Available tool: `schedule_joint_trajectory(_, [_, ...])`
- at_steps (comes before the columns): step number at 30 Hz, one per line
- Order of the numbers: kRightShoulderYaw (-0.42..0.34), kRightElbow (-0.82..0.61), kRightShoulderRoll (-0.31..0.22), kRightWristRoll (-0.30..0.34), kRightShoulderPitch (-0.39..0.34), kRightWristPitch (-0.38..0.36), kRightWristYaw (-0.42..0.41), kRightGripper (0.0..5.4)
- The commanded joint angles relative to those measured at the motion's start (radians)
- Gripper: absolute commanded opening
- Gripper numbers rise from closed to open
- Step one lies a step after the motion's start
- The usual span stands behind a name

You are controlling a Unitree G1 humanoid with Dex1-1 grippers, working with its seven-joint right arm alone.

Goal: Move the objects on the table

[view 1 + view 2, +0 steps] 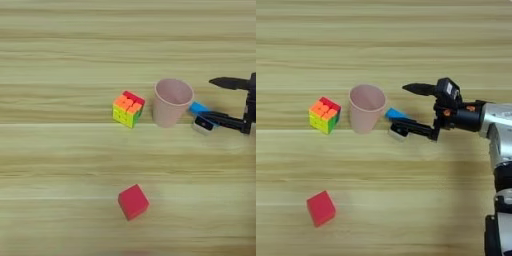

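Because the right gripper (406,110) reaches in from the right with its two black fingers spread wide, one far finger pointing left toward the pink cup (366,107) and one near finger held well above the table (406,45), the blue block (396,114) lies on the table below the near finger rather than being clamped. The near finger seems to overlap the block's near edge, where a pale patch shows that I cannot identify; nothing is held. The block lies flat just right of the cup, close enough that closing on it may nudge the cup, which probably explains the wide opening and the sideways approach. The cup stands upright, mouth up, at mid-table. To its left, apart from it, rests a multicoloured puzzle cube (324,114), tilted a little on the wood. The red cube (320,207) lies well apart, nearer and to the left, out of the arm's way.
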Motion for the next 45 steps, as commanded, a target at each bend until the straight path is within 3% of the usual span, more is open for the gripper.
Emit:
schedule_joint_trajectory(1, [-0.004, -0.009, -0.032, -0.013, -0.09, -0.031, -0.043, 5.37])
schedule_joint_trajectory(34, [0.057, 0.022, 0.049, -0.064, -0.089, -0.02, -0.09, 5.37])
schedule_joint_trajectory(45, [0.069, 0.047, 0.093, -0.082, -0.111, -0.015, -0.143, 5.37])
